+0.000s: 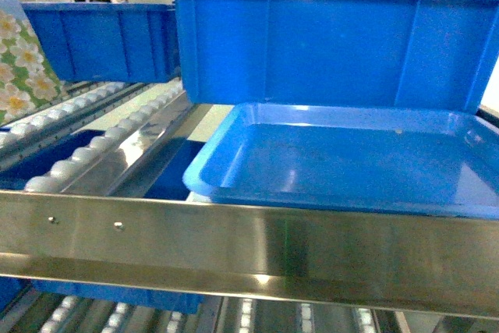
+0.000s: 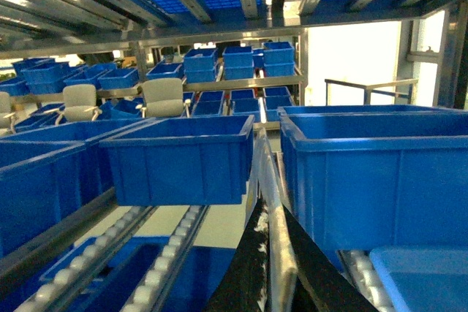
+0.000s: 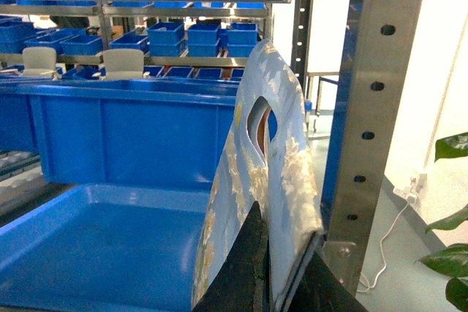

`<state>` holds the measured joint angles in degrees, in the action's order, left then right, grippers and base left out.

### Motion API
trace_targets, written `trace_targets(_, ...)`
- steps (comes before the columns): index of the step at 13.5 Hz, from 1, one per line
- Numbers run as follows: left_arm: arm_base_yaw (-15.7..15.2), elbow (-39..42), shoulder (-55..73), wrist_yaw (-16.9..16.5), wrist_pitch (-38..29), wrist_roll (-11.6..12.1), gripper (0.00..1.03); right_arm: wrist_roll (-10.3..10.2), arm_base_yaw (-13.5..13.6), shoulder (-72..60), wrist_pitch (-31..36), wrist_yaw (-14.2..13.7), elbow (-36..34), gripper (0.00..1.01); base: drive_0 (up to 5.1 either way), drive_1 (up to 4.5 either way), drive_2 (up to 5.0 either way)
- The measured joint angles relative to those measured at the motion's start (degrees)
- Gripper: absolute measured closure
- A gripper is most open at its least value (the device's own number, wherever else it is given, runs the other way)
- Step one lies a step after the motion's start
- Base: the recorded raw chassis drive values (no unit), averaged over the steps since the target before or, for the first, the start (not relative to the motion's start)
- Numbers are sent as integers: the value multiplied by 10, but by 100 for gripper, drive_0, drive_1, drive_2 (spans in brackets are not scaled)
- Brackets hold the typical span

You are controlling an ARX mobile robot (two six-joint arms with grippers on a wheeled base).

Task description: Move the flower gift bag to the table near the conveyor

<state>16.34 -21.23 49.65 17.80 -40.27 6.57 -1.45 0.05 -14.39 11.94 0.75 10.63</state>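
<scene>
A flower gift bag, blue with pale blossoms and a cut-out handle, stands upright in the right wrist view, and my right gripper is shut on its lower edge. In the head view, a bag with white flowers on green shows at the far left, above the conveyor with its white rollers. My left gripper is shut on a thin pale edge, seemingly a bag seen edge-on. Neither gripper shows in the head view. The table is out of view.
A shallow blue tray and a deep blue bin sit on the rack behind its steel front beam. A perforated steel post stands just right of the held bag. A plant is beyond it. Several more blue bins fill the tracks.
</scene>
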Motion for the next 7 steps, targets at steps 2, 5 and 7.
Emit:
trace_targets(2,0,0,1,2,0,0,101,0,0,-1,1,0,0,99,0,0,0)
trace_targets(5,0,0,1,2,0,0,101,0,0,-1,0,0,0,99,0,0,0)
trace_targets(7,-1,0,1,2,1,0,101,0,0,0,-2,0,0,99,0,0,0)
